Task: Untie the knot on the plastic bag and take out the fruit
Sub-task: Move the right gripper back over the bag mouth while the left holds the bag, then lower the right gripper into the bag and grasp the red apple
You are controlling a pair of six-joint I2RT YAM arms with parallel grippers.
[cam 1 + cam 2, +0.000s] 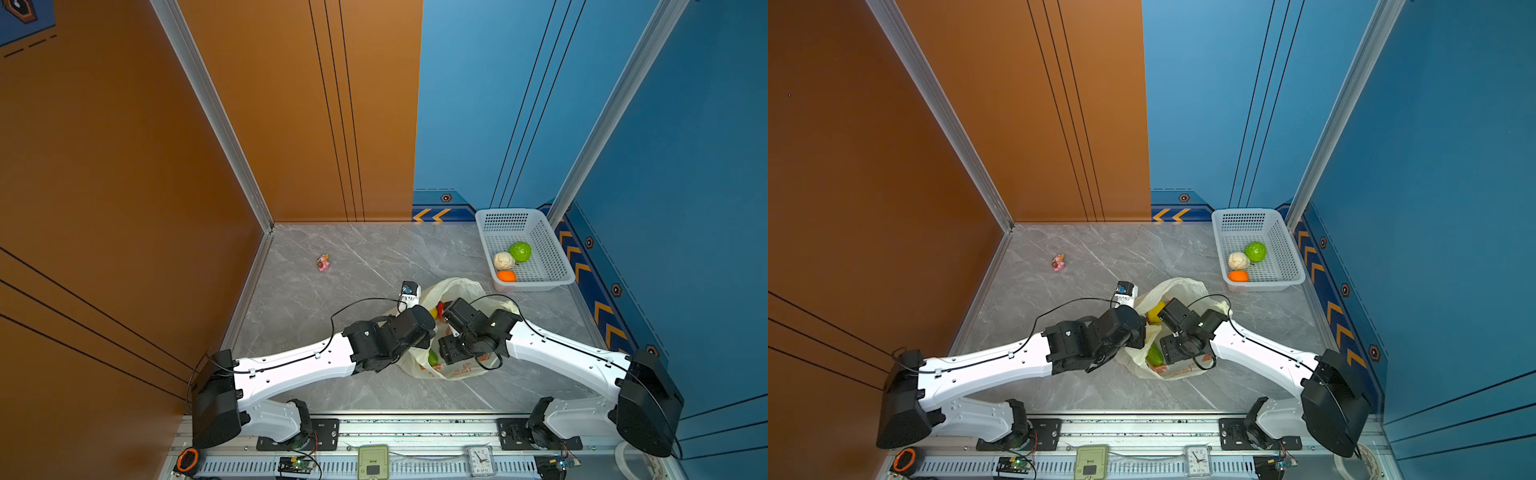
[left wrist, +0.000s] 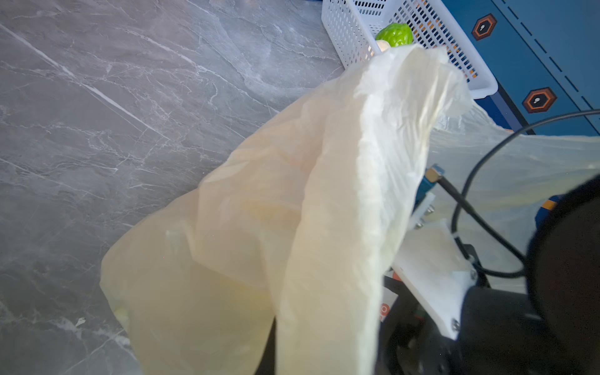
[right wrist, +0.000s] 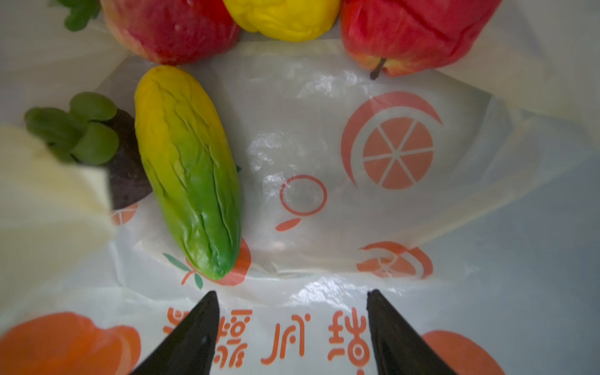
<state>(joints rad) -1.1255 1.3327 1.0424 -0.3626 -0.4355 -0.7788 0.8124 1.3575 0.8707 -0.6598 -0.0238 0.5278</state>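
Note:
The plastic bag (image 1: 457, 286) (image 1: 1179, 286) lies open-mouthed at the table's middle; no knot shows. My left gripper (image 1: 428, 322) is shut on the plastic bag's edge and holds a pale-yellow flap (image 2: 341, 194) up, which hides its jaws. My right gripper (image 3: 292, 293) is open inside the bag, empty, just above its printed floor (image 3: 324, 130). Fruit lies ahead of it: a green-yellow long piece (image 3: 188, 172), a dark purple one (image 3: 126, 181), two red apples (image 3: 168, 29) (image 3: 409, 29) and a yellow piece (image 3: 282, 16).
A white perforated basket (image 1: 552, 257) at the back right holds a green (image 1: 520, 252), a cream-white (image 1: 504, 261) and an orange piece (image 1: 506, 276). A tiny pink figurine (image 1: 323, 262) stands at the back left. Walls close in three sides.

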